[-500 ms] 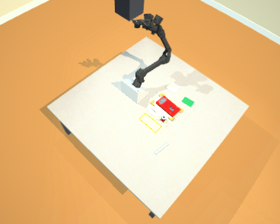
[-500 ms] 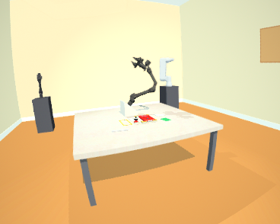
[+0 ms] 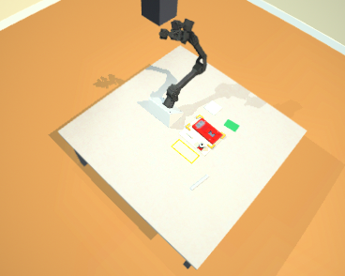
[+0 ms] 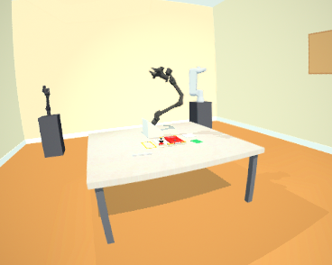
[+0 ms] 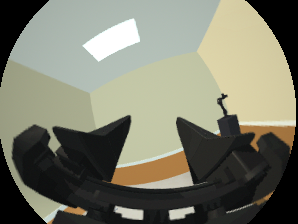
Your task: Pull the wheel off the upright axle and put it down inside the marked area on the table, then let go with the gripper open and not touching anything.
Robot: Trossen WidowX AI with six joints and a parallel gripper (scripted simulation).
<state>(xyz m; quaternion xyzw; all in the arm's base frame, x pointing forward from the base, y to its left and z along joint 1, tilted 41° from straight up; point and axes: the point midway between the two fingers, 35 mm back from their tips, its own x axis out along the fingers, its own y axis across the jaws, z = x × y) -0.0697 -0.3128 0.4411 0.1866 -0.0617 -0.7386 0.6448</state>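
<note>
Arm: we see it (image 4: pixel 171 96) reared high above the back of the tabletop (image 4: pixel 170 158), its tip raised toward the ceiling.
Jaws: ours (image 5: pixel 150 137) stand partly open, the two fingers apart with nothing between them, only wall and ceiling behind.
Wheel: small, dark with white, we find it (image 3: pixel 202 146) on the tabletop just beside the red block (image 3: pixel 207 131); we cannot tell the axle from it.
Marked area: the yellow-outlined rectangle (image 3: pixel 185 151) lies just beside the wheel.
Green square: it (image 3: pixel 232 125) lies apart, past the red block.
</note>
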